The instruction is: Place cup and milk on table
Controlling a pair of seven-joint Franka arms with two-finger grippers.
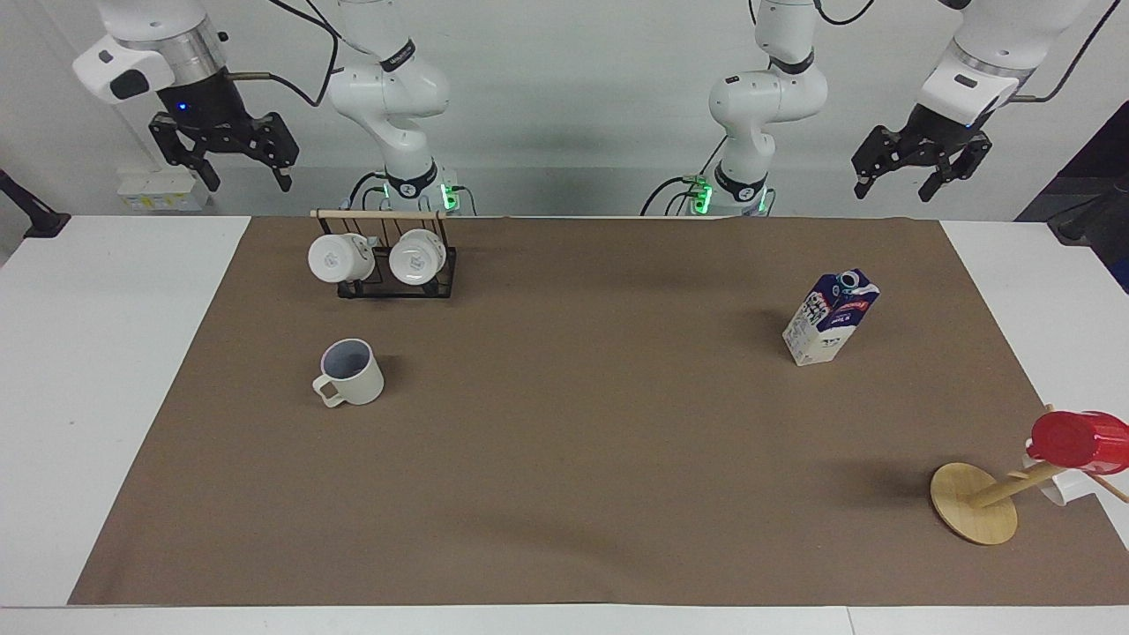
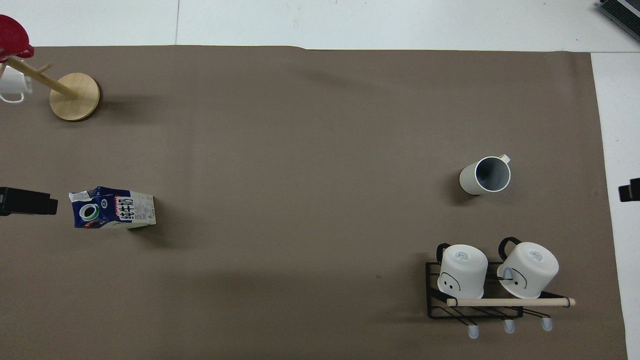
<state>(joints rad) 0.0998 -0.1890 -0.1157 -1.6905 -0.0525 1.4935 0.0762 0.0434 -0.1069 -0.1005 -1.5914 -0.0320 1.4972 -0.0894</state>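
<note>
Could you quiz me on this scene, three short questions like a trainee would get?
1. True or false: the cup stands upright on the brown sheet.
2. Which is nearer to the cup: A) the rack with two white mugs, B) the milk, C) the wooden stand?
3. Fill in: both the left gripper and the right gripper are raised and ____, holding nothing.

Key: 1 true; 2 A; 3 open.
</note>
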